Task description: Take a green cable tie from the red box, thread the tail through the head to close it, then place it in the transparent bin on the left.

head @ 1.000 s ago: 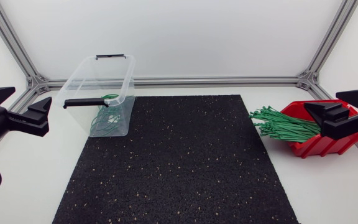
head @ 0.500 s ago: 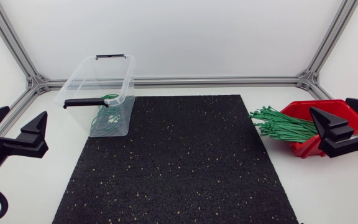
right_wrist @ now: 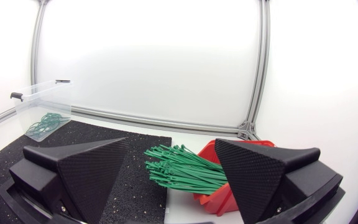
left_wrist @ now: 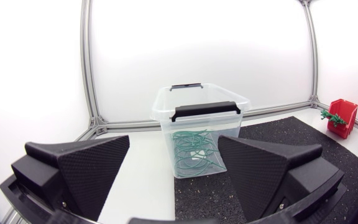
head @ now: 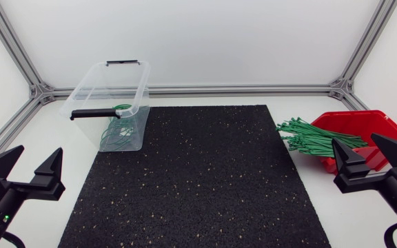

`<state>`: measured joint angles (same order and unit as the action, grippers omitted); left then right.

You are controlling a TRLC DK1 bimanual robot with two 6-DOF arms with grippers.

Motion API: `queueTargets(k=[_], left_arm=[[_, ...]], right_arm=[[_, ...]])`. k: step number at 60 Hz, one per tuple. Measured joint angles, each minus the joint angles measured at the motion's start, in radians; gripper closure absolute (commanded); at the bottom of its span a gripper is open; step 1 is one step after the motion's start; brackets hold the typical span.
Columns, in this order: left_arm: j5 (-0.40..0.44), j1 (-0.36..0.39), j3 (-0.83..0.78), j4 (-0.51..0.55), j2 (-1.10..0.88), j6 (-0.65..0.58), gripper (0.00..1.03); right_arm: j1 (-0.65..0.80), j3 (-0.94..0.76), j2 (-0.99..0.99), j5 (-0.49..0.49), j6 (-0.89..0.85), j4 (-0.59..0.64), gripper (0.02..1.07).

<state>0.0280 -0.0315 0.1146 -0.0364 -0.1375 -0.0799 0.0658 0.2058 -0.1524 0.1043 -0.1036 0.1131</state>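
Note:
A bundle of straight green cable ties (head: 312, 138) pokes out of the red box (head: 374, 127) at the table's right, its heads over the white surface. The transparent bin (head: 112, 93) stands at the back left with several looped green ties (head: 116, 131) inside. My left gripper (head: 32, 164) hovers open and empty near the front left, well short of the bin (left_wrist: 201, 127). My right gripper (head: 357, 146) is open and empty in front of the red box; the ties (right_wrist: 182, 168) and box (right_wrist: 219, 186) lie just ahead of its fingers.
A black speckled mat (head: 205, 172) covers the middle of the table between bin and box. Aluminium frame rails (head: 240, 89) run along the back edge and corners. The bin has black handle clips (head: 95, 112).
Both arms have drawn back toward the table's front edge, the left away from the bin, the right away from the red box. Both grippers stayed open.

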Motion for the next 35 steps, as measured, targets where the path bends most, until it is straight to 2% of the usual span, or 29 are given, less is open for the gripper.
queueTargets(k=[11,21,35], left_arm=[[-0.016,0.02,-0.071,0.029,0.095,0.037,0.04],[-0.027,0.027,-0.074,0.027,0.13,0.055,0.04],[-0.029,0.027,-0.074,0.028,0.131,0.055,0.04]], right_arm=[[-0.032,-0.096,0.076,-0.051,0.037,-0.053,0.06],[-0.058,-0.177,0.138,-0.092,0.071,-0.093,0.06],[-0.059,-0.183,0.147,-0.102,0.078,-0.097,0.06]])
